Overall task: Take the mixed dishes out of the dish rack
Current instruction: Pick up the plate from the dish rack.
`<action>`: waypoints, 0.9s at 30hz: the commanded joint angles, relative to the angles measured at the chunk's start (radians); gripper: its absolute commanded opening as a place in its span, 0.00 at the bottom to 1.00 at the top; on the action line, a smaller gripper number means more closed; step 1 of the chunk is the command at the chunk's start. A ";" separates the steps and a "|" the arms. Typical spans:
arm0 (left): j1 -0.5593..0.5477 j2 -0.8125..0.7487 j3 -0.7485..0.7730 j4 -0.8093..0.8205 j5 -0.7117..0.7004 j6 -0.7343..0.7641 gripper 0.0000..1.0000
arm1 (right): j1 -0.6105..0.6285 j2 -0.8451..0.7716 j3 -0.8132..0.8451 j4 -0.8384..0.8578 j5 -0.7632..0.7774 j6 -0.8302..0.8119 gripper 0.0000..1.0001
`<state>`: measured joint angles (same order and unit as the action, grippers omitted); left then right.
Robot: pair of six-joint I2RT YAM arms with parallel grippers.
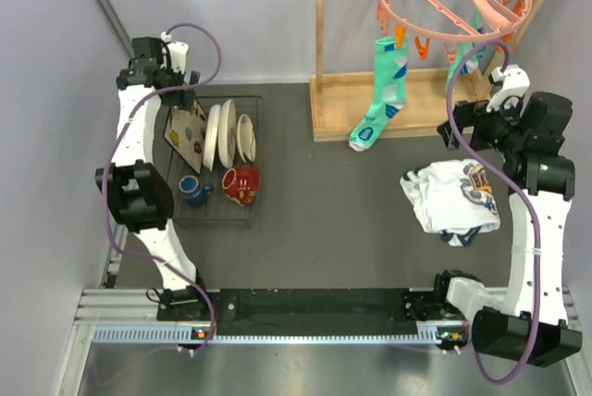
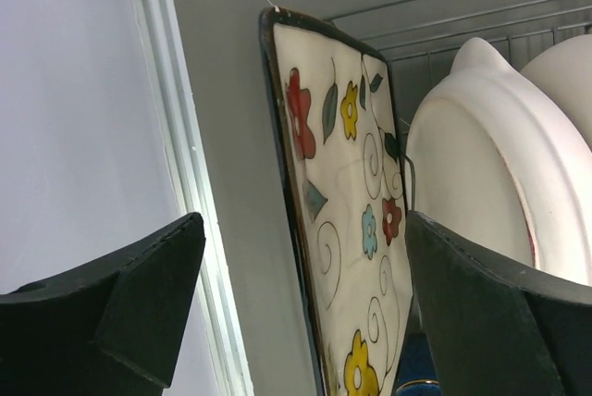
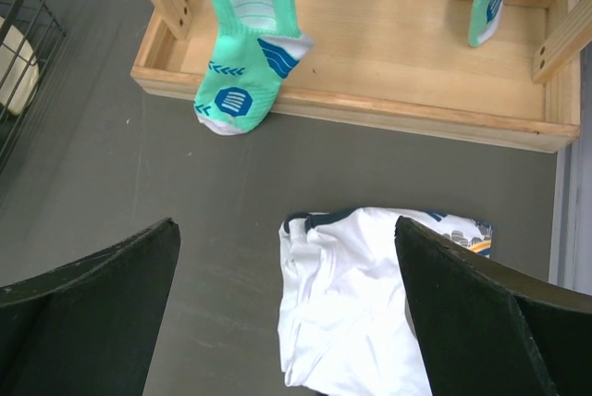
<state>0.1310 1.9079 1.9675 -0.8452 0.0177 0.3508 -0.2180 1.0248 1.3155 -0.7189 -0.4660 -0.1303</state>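
1. Left gripper [image 2: 305, 229]: the jaws stand wide apart and grip nothing. In the left wrist view one finger lies on each side of the square cream floral plate [image 2: 344, 192].
2. Governing relation: the plate stands on edge, slightly tilted, and its rim runs up through the gap between the fingers. Its flat faces turn toward the finger pads, so a closing stroke would probably pinch it across its thickness.
3. Clearance: on the plain back side there is an open gap between finger and plate. On the decorated side the fingertip sits just beside the plate (whether it touches cannot be told).
4. Neighbouring items: the large cream dishes [image 2: 481, 174] stand upright just beside the plate's decorated face. The inner finger sits in the space between plate and dishes, so a sideways drift risks bumping them.
5. Location: the plate fills the leftmost slot in the far half of the dish rack [image 1: 218, 217], at the left of the table. The dark blue mug [image 1: 192, 191] and the red patterned mug [image 1: 242, 183] sit in the near half.
6. Right gripper [image 3: 287, 225]: the jaws are fully spread and empty, and it hovers over a white shirt [image 3: 351, 313], well apart from the rack. The left arm is the nearer one for this plate.
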 commanded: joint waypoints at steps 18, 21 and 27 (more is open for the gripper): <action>0.024 0.019 -0.039 0.006 0.076 0.005 0.66 | 0.000 -0.028 -0.021 0.049 -0.011 -0.009 0.99; 0.032 0.016 -0.058 0.012 0.085 0.004 0.66 | 0.000 -0.028 -0.024 0.050 -0.013 -0.008 0.99; 0.038 0.013 -0.078 0.017 0.105 0.001 0.63 | 0.000 -0.031 -0.029 0.050 -0.013 -0.008 0.99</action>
<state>0.1574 1.9251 1.9087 -0.8444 0.0914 0.3531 -0.2180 1.0149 1.2873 -0.7147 -0.4660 -0.1303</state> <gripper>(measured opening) 0.642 0.987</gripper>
